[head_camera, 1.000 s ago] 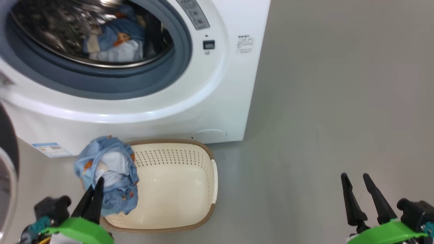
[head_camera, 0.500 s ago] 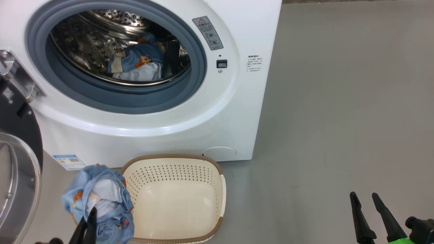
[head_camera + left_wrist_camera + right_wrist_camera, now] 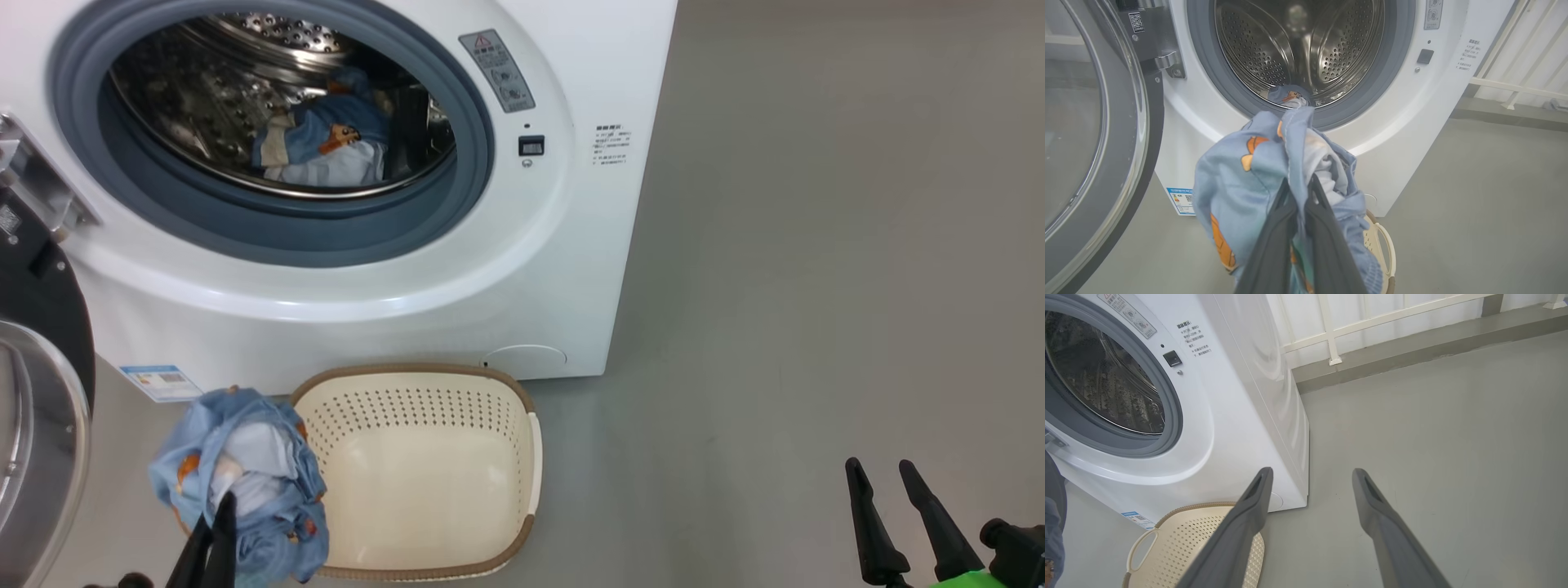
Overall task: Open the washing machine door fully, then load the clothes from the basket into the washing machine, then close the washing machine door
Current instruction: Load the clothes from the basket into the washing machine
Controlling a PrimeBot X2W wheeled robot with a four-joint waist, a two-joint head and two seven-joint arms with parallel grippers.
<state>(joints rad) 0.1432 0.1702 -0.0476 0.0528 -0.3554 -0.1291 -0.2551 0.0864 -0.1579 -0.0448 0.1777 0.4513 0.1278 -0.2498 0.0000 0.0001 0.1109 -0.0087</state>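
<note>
Though crumpled, soft blue clothes (image 3: 1237,175) in left gripper (image 3: 1298,181)

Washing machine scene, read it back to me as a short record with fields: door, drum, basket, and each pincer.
door: open, swung to the left
drum: holds blue garment with orange print
basket: on floor before the machine, inside bare
left pincer: shut on blue clothes bundle, hanging at basket's left side
right pincer: open, holding nothing

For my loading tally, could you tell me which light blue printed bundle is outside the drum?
The light blue orange-printed bundle pinched in the left tool, near the cream perforated basket; the other lies inside the steel drum.
</note>
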